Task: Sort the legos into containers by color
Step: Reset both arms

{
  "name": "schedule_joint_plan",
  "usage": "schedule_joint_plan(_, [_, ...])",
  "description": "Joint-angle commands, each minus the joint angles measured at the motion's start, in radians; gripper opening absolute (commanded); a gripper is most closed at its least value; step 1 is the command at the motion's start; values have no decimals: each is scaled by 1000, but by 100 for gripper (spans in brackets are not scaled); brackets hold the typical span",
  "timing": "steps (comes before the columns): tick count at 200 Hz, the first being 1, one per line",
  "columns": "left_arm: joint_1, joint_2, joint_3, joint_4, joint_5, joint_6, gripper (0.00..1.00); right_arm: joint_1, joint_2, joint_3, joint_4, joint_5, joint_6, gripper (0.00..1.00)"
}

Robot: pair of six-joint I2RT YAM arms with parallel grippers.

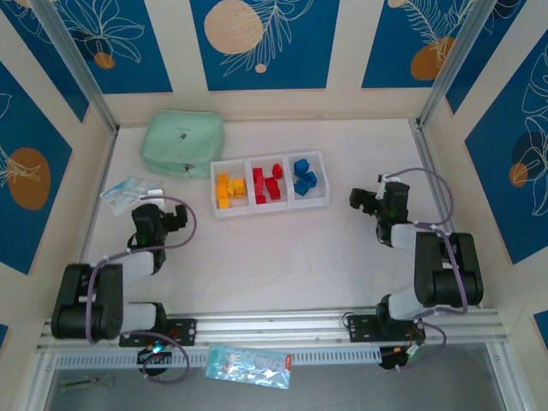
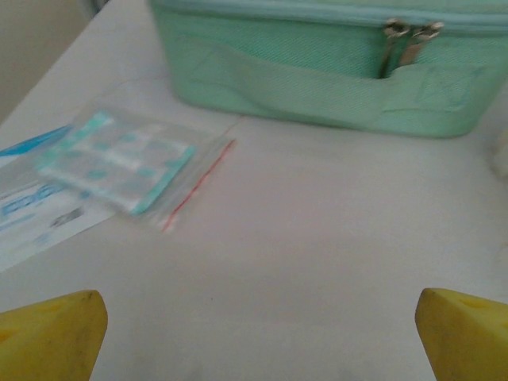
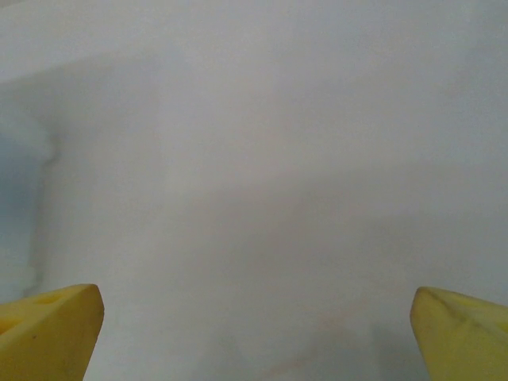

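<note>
White table [image 1: 282,257] spreads across a booth walled with blue leaf-print panels [image 1: 265,43].

From the top view, a white tray [image 1: 270,209] with three square compartments in a row lies toward 12 o'clock from the table's middle. All the bricks are inside it, grouped by colour. The yellow-orange legos [image 1: 229,188] are in the 9 o'clock compartment, the red legos [image 1: 268,182] in the middle one and the blue legos [image 1: 305,177] in the 3 o'clock one. They are small, blocky and piled loosely. A mint green pouch [image 1: 182,143] rests at 10 o'clock from the tray, and a clear plastic bag [image 1: 130,192] lies at 9 o'clock. The left pincer [image 1: 164,214] hangs at 8 o'clock from the tray and the right pincer [image 1: 366,199] at 3 o'clock, both apart from it.

On the left wrist view, the left pincer [image 2: 258,341] stands wide with bare table between its yellow fingertips [image 2: 51,333]. The pouch [image 2: 333,71] is at 12 o'clock and the bag [image 2: 119,167] at 10 o'clock.

On the right wrist view, the right pincer [image 3: 254,337] is spread wide over blank table and holds nothing.
</note>
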Motion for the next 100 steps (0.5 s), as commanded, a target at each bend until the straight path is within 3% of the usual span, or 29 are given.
schedule_joint_plan(1, [7,134,-59,409,135,37,99,41,-11,-71,229,-61,-102,99])
schedule_joint_plan(20, [7,263,-82,613,152,41,99,44,56,-107,387,-81,-109,99])
schedule_joint_plan(29, [6,217,-55,495,145,42,99,11,30,-54,225,-115,-88,99])
schedule_joint_plan(37, [2,201,-9,380,129,41,99,-16,42,-74,290,-178,-72,99])
schedule_joint_plan(54, [-37,205,83,208,94,82,99,16,38,-70,273,-105,-89,99])
schedule_joint_plan(100, [-62,213,75,239,62,106,99,11,33,-66,259,-134,-91,99])
